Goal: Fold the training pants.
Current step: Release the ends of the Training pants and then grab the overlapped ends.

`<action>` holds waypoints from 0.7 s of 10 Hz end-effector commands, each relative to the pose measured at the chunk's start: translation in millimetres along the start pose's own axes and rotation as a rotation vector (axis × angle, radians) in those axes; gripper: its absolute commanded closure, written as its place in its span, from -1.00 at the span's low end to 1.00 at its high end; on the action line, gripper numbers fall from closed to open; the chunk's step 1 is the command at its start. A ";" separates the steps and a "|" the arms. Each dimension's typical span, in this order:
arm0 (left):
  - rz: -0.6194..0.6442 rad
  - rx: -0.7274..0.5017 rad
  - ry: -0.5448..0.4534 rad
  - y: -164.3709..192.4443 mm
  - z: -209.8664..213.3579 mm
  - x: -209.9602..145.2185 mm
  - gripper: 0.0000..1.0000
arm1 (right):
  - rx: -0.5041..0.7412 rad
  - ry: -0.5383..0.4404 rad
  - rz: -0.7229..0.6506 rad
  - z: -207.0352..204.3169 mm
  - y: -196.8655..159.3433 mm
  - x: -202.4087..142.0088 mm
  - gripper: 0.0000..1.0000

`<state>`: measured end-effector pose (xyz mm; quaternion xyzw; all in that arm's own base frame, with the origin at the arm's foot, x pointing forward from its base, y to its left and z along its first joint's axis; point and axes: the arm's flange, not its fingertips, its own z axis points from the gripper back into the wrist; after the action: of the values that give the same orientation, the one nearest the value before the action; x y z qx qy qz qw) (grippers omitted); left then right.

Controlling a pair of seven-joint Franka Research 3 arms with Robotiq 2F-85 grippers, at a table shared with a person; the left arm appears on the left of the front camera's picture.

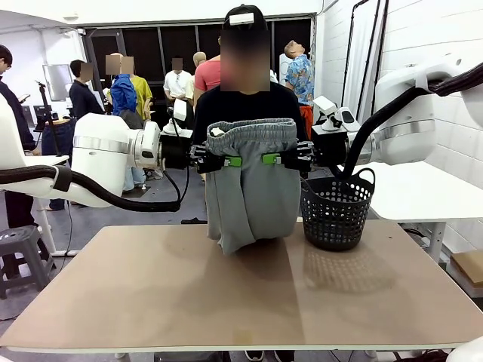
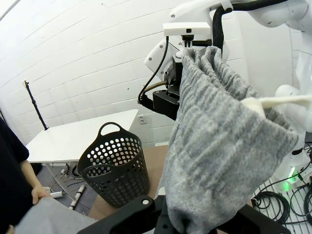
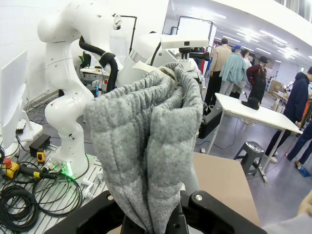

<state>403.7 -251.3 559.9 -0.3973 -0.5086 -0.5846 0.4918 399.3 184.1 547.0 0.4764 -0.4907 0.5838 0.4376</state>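
- Bench (image 1: 151, 302): tan top, with the shadows of the pants and basket falling on it towards you.
- Pants (image 1: 249, 196) hang bunched over the middle of the bench with the waistband up, strung between your two tools. The lower end reaches down to the top; can't tell if it touches.
- Left tool (image 1: 232, 161) is clamped tight on the left side of the waistband, with grey knit rising straight out of its fingers in the wrist view.
- Right tool (image 1: 272, 158) is clamped on the right side, level with the left tool and near it.
- Black basket (image 1: 336, 215) stands upright at the far right of the bench, just beside the pants.
- Person (image 1: 226, 105) in a black top stands at the far edge, right behind the pants.
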 end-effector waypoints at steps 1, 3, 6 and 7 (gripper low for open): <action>-0.009 0.007 -0.030 -4.0 0.6 0.7 1.00 | 0.004 -0.004 0.005 -1.5 0.8 3.1 1.00; -0.009 0.007 -0.030 -4.0 0.6 0.7 1.00 | 0.004 -0.004 0.005 -1.5 0.8 3.1 1.00; -0.009 0.007 -0.030 -4.0 0.6 0.7 1.00 | 0.004 -0.004 0.005 -1.5 0.8 3.1 1.00; -0.009 0.007 -0.030 -4.0 0.6 0.7 1.00 | 0.004 -0.004 0.005 -1.5 0.8 3.1 1.00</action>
<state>403.6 -251.3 560.0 -0.3972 -0.5086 -0.5846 0.4917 399.2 184.1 547.1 0.4765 -0.4907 0.5839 0.4374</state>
